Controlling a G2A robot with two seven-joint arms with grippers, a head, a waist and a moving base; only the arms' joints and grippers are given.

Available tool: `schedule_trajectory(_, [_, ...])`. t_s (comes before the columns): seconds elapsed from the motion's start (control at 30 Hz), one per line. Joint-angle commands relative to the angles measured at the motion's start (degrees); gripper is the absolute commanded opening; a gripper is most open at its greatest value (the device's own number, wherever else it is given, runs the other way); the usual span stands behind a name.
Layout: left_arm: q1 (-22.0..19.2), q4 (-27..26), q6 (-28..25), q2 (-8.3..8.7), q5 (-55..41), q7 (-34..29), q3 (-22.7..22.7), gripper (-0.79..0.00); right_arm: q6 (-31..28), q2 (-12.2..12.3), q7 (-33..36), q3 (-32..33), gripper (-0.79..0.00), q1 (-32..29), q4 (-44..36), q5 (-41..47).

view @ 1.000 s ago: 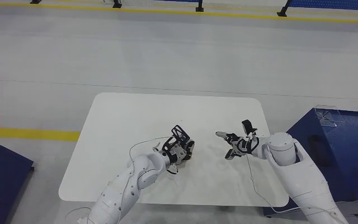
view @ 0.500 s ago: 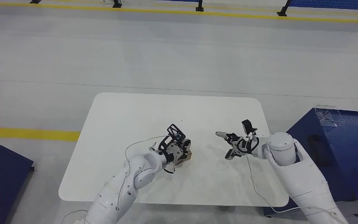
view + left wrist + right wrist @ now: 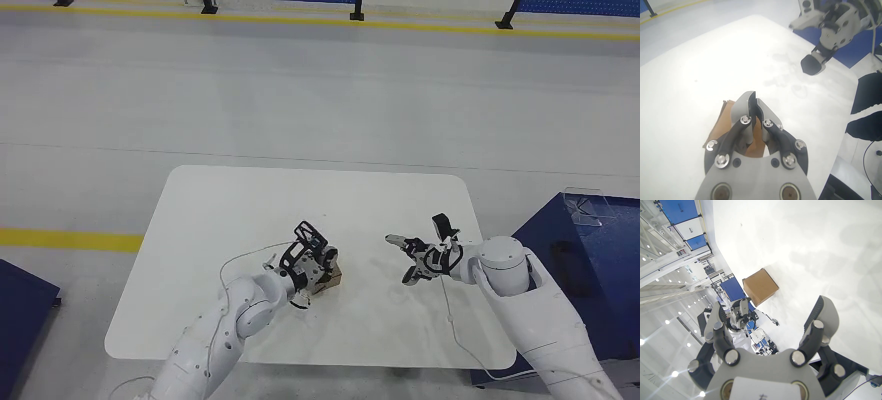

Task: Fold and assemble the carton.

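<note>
One white table carries one brown carton, closed into a small box near the table's middle. To its left, the left gripper sits just over the carton with its two fingers drawn together; whether they touch the carton cannot be told. Well to the right, the right gripper hangs above bare tabletop, its two fingers spread wide and holding nothing.

Carton sits on the table, toward the front, a bit left of centre. Left gripper just over its left side (contact unclear). Right gripper to the carton's right, well apart, above the tabletop.
</note>
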Motion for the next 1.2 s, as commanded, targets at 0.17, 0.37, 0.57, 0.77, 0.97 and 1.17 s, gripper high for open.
schedule_trajectory(0.17, [6.5,-8.5,0.3,1.76,2.5,9.2,-6.4,-0.785,0.0,0.0,0.0,0.0,0.0,0.0,0.0,0.0])
schedule_trajectory(0.37, [11.6,-14.1,1.8,2.75,6.6,16.7,-10.1,0.0,0.0,0.0,0.0,0.0,0.0,0.0,0.0,0.0])
schedule_trajectory(0.57, [12.1,-14.5,1.9,2.8,6.8,16.9,-10.2,-0.44,0.0,0.0,0.0,0.0,-0.001,0.0,0.0,0.0])
schedule_trajectory(0.77, [12.1,-14.5,1.9,2.8,6.8,16.9,-10.2,-0.141,0.0,0.0,0.0,0.0,0.0,0.0,0.0,0.0])
schedule_trajectory(0.97, [12.1,-14.5,1.9,2.8,6.8,16.9,-10.2,-0.006,0.0,0.0,0.0,0.0,-0.001,0.0,0.0,0.0])
schedule_trajectory(1.17, [12.1,-14.5,1.9,2.8,6.8,16.9,-10.2,-0.001,0.0,0.0,0.0,0.0,-0.001,0.0,0.0,0.0])
